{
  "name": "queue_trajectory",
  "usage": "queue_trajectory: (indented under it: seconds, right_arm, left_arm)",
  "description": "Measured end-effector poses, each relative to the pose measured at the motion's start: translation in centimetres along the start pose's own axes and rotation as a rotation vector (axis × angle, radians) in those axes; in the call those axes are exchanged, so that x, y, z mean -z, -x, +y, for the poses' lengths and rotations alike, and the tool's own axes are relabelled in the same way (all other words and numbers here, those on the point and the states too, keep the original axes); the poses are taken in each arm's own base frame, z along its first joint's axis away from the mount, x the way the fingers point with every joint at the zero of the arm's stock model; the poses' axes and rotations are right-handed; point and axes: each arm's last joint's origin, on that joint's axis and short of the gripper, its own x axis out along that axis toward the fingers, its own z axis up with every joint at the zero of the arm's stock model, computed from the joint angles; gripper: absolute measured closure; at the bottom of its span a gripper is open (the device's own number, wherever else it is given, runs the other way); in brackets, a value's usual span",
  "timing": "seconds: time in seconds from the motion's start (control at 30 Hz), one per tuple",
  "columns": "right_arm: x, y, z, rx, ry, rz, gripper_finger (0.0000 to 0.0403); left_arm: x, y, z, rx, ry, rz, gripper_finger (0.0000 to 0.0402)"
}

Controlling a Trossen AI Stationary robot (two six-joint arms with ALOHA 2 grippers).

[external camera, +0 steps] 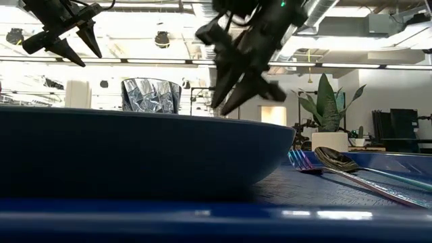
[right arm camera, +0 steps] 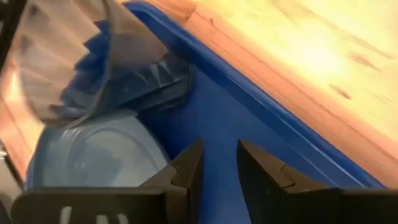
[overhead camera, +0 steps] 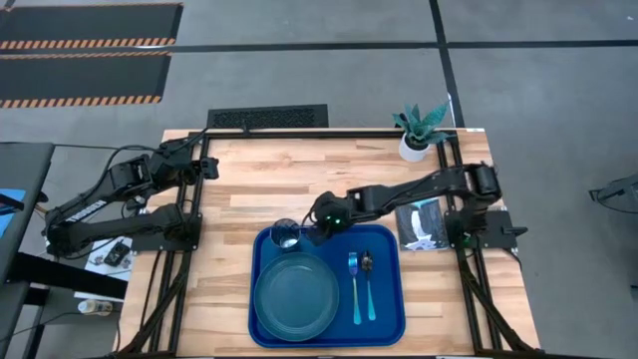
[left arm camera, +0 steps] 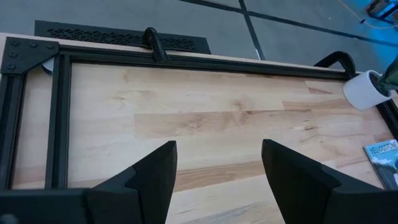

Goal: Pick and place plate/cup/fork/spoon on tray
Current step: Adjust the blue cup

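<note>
**Right gripper hovers beside the cup on the loaded tray**

The right gripper [overhead camera: 317,225] sits just below centre of the high view, over the far edge of the tray [overhead camera: 389,311], immediately right of the cup [overhead camera: 285,234]. In the right wrist view its two dark fingers [right arm camera: 186,171] stand slightly apart with only bare blue tray floor between them; they grip nothing. In the low view the same gripper [external camera: 233,88] hangs at upper centre, clear of the tray surface.

The cup stands upright in the tray's far left corner, just beyond the plate [overhead camera: 295,295]. In the low view the cup [external camera: 150,95] rises behind the plate's rim [external camera: 135,148], which fills the left and centre of that picture. The right wrist view shows the cup [right arm camera: 93,62] at upper left, with the plate [right arm camera: 99,155] beside it.

The plate lies flat in the left half of the tray. To its right, in the lower centre of the high view, the fork [overhead camera: 354,287] and the spoon [overhead camera: 368,284] lie side by side, handles toward the near edge, the fork nearer the plate.

The left gripper [overhead camera: 207,167] waits at the upper left of the table [overhead camera: 249,189], well apart from the tray. The left wrist view shows its fingers [left arm camera: 155,177] spread wide over bare wood, holding nothing.

A potted plant [overhead camera: 419,130] stands at the table's far right corner, and a booklet [overhead camera: 424,224] lies right of the tray.
</note>
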Motion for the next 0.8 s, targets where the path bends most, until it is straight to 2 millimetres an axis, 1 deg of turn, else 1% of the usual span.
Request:
queue_trajectory:
  seconds: [0.17, 0.33, 0.4, 0.67, 0.8]
  right_arm:
    - [-0.3, -2.3, 0.1, -0.05, -0.011, -0.014, 0.0286]
    - [-0.3, -3.5, 0.4, -0.116, -0.009, -0.013, 0.0286]
    - [-0.3, -3.6, 0.4, -0.12, -0.008, -0.003, 0.0286]
    - [-1.0, -3.3, 1.4, -0.224, 0.049, -0.07, 0.0286]
    - [-1.0, -3.3, 1.5, -0.242, 0.058, -0.081, 0.0286]
  left_arm:
    - [0.0, 0.0, 0.0, 0.0, 0.0, 0.0, 0.0179]
    - [0.0, 0.0, 0.0, -0.003, 0.001, -0.003, 0.0179]
    - [0.0, 0.0, 0.0, -0.005, 0.002, -0.006, 0.0179]
    - [0.0, 0.0, 0.0, -0.005, 0.006, -0.007, 0.0179]
    - [0.0, 0.0, 0.0, -0.005, 0.007, -0.007, 0.0179]
